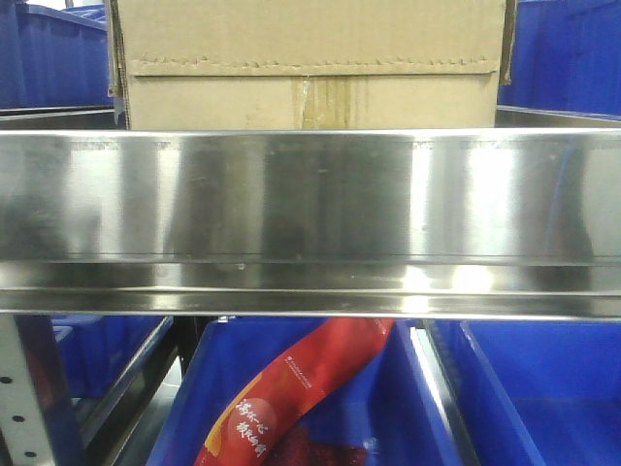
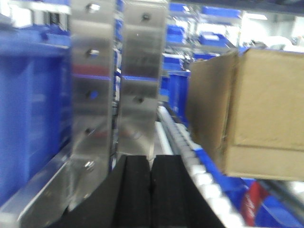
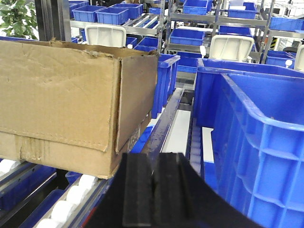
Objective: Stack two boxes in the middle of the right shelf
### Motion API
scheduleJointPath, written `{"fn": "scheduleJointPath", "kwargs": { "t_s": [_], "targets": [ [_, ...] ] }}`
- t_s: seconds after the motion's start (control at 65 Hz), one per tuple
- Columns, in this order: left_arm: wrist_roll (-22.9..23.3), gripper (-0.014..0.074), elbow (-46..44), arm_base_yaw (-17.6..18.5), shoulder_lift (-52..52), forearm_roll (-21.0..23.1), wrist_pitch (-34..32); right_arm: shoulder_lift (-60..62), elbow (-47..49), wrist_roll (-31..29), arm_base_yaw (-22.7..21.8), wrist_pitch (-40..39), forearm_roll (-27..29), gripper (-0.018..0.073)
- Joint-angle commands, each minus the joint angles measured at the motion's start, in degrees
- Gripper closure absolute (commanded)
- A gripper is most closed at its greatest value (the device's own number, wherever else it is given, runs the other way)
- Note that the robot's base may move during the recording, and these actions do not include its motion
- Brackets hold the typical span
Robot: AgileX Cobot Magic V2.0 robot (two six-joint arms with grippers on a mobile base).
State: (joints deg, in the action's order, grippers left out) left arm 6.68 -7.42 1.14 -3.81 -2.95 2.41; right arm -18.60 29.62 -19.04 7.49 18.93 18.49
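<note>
- The cardboard carton (image 1: 310, 68) rests on the shelf (image 1: 310, 209); its top is cropped and the lip hides its base.
- Left gripper (image 2: 151, 190) and right gripper (image 3: 153, 190) are both pressed closed, empty.
- No second box can be made out.

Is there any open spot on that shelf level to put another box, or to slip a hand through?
The top of the tan cardboard carton looks bare. Beside it runs a narrow gap of white rollers and rail before the big blue plastic bin; a hand might pass, not a box. Toward the steel uprights it is crowded. Both grippers, left and right, are shut.

Front view close on shelf (image 1: 310, 204), wrist views flanking carton (image 3: 71, 104)
</note>
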Motion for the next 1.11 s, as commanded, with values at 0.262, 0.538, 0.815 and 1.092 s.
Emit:
{"fn": "scheduleJointPath", "kwargs": {
  "t_s": [0.262, 0.538, 0.815, 1.092],
  "targets": [
    [-0.22, 0.0708, 7.42, -0.68, 3.81, 0.29, -3.94, 0.43, -0.05, -0.50, -0.39, -1.24, -0.66, 0.0713],
    [-0.22, 0.0708, 7.42, -0.68, 3.81, 0.29, -3.94, 0.43, -0.05, -0.50, -0.39, -1.24, -0.66, 0.0713],
    [-0.22, 0.0708, 7.42, -0.68, 3.81, 0.29, -3.94, 0.43, -0.05, -0.50, -0.39, -1.24, -0.66, 0.0713],
    [-0.22, 0.0708, 7.42, -0.68, 3.81, 0.29, -3.94, 0.42, -0.55, 0.86, -0.39, -1.36, -4.84, 0.0713]
  ]
}}
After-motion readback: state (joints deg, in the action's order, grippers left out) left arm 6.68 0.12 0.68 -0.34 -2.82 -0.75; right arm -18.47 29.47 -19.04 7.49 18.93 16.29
